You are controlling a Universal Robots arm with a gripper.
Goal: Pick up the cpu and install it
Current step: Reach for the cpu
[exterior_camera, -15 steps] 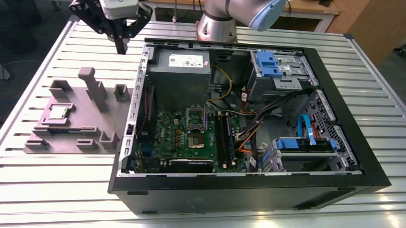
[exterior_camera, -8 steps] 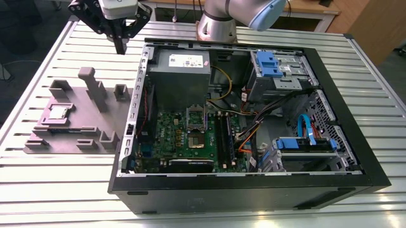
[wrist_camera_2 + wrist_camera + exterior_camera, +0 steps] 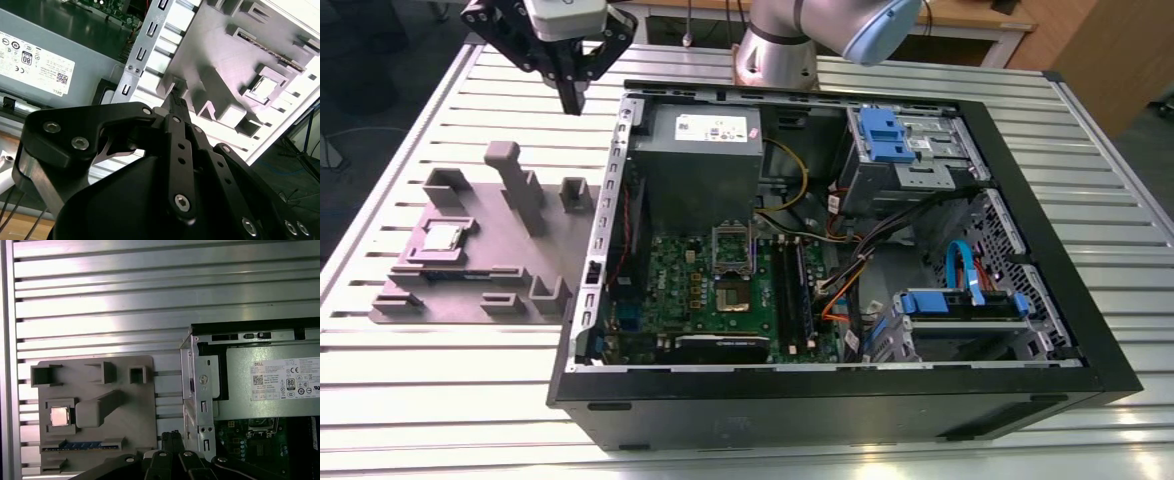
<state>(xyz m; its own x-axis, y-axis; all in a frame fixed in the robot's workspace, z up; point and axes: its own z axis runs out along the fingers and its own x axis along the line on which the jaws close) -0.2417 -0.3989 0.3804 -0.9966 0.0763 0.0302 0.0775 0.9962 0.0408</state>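
cpu (image 3: pixel 444 237), silvery square seated in grey fixture (image 3: pixel 507 280), left of exterior frame, open computer case (image 3: pixel 787 405) at centre, fingers (image 3: pixel 572 92) closed, empty, pointing down, upper left, above desk (image 3: pixel 454 400).

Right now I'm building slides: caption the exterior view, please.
Gripper hangs beside the open computer case; the cpu sits in the grey fixture on the slatted table.

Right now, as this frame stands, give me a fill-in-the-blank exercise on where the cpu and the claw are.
1. The cpu rests on the grey holder, on the exterior view's ____ of the computer case.
2. The claw grips ____.
3. The drive-bay clips inside the case are coloured ____.
Missing words: left; nothing; blue.
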